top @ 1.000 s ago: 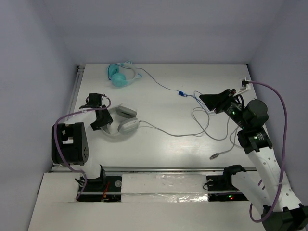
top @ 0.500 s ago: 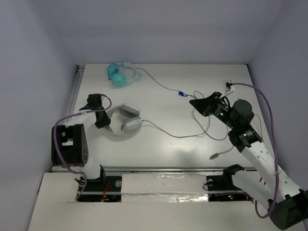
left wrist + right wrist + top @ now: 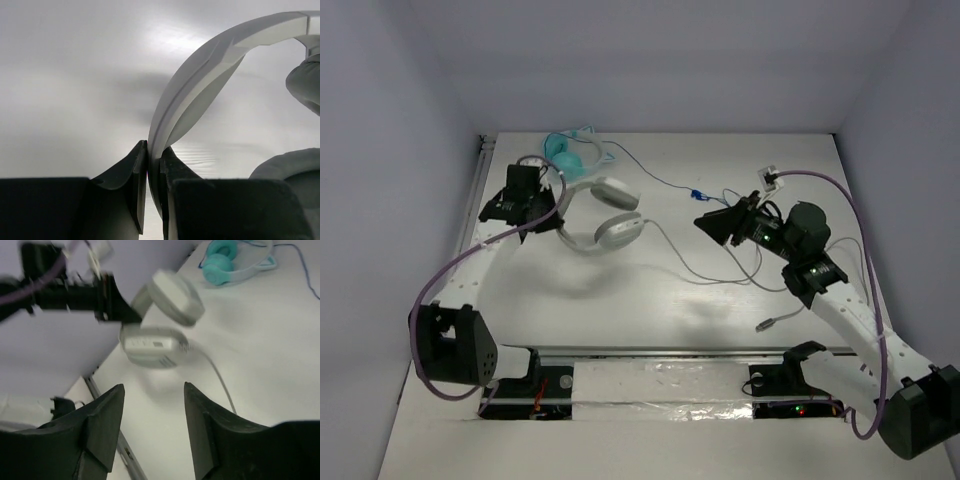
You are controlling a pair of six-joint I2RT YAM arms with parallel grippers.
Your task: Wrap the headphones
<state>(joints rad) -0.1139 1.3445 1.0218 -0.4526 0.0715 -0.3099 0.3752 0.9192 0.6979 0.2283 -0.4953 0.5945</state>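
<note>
With the right tool [image 3: 153,387] open and empty, the headphones [image 3: 618,230] pinched by the left tool [image 3: 153,150] could be tugged loose by their cable [image 3: 220,377].

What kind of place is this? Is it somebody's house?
Probably a robot lab's test booth, not a house: a white table boxed in by plain walls, a left arm and right arm bolted at its edge, and white headphones to practise on.

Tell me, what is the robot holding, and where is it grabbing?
The left fingers pinch the white headphones by the headband. The right fingers hold nothing.
</note>
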